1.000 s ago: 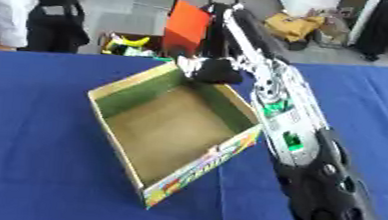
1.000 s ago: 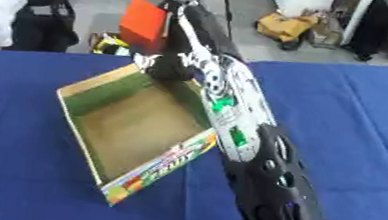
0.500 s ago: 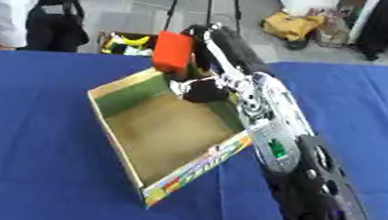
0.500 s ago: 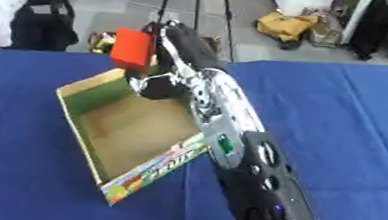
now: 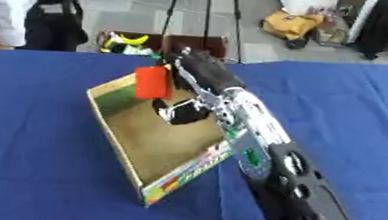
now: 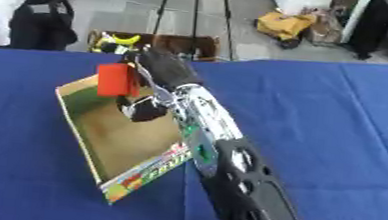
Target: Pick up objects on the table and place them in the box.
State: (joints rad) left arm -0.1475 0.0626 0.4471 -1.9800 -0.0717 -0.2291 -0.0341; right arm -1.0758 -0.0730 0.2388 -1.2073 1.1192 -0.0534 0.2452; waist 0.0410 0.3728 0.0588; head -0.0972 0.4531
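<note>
The right hand (image 5: 186, 70) grips a red block (image 5: 153, 82) over the far end of the open box (image 5: 124, 148) on the blue table (image 5: 26, 167). The box's colourful print is partly readable.

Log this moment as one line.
right hand: holding red block | position: over box | left hand: unseen

A small red block (image 5: 153, 82) is up in the air over the far end of the open cardboard box (image 5: 122, 152), which sits on the blue table.
</note>
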